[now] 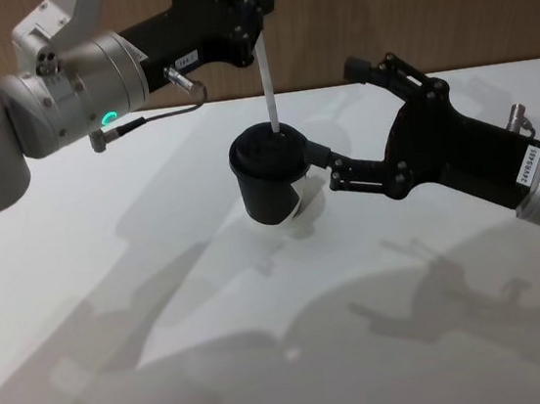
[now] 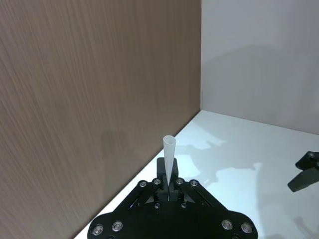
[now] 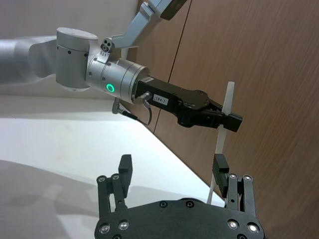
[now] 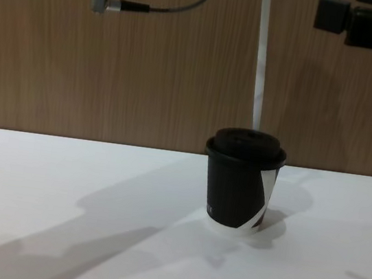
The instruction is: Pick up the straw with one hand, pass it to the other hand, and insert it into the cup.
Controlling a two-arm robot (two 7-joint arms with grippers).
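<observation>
The white table (image 1: 112, 280) was seen beneath both arms. The right gripper (image 1: 333, 110) was held open just beside the cup (image 1: 268, 187). The left gripper (image 1: 256, 5) was closed on the straw (image 1: 264, 75), held upright, its lower end at the cup's lid.

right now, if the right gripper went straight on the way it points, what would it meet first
Most likely the cup: the open right gripper points at its side, one of its fingers almost at the lid rim. The straw, held by the left gripper, stands just beyond, though depth is unclear.
</observation>
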